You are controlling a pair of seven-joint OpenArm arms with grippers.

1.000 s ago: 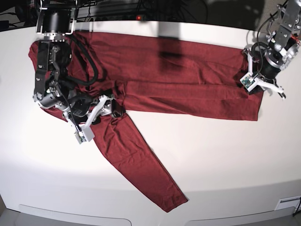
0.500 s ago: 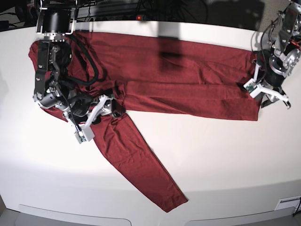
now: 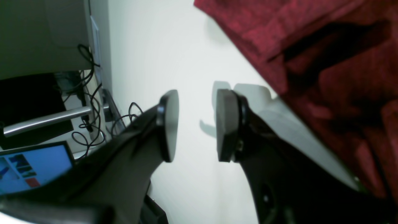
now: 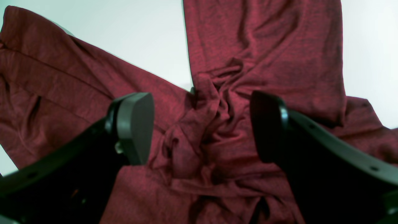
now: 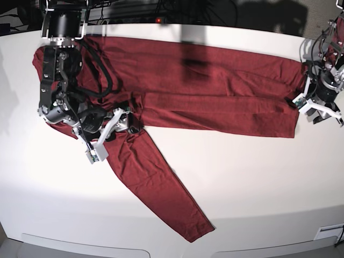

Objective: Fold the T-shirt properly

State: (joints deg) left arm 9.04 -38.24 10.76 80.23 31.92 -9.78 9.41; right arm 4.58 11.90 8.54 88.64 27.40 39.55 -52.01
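Lying flat across the far half of the white worktop [image 5: 242, 177], the T-shirt [image 5: 215, 91] is seen as a long band of dark red fabric running from left to right, with one sleeve [image 5: 161, 188] angled toward the near edge. No print, label or writing can be read on the fabric. The right gripper [image 5: 110, 134] is positioned over the bunched cloth where the sleeve meets the body, at the left of the scene; its fingers [image 4: 135, 124] are spread wide apart, with wrinkled cloth seen between and below them. The left gripper [image 5: 321, 112] is held just beyond the shirt's right end, over bare worktop; its pads [image 3: 169, 124] are parted with nothing between them. A blue screen [image 3: 31, 168] is glimpsed beside cables, its content illegible.
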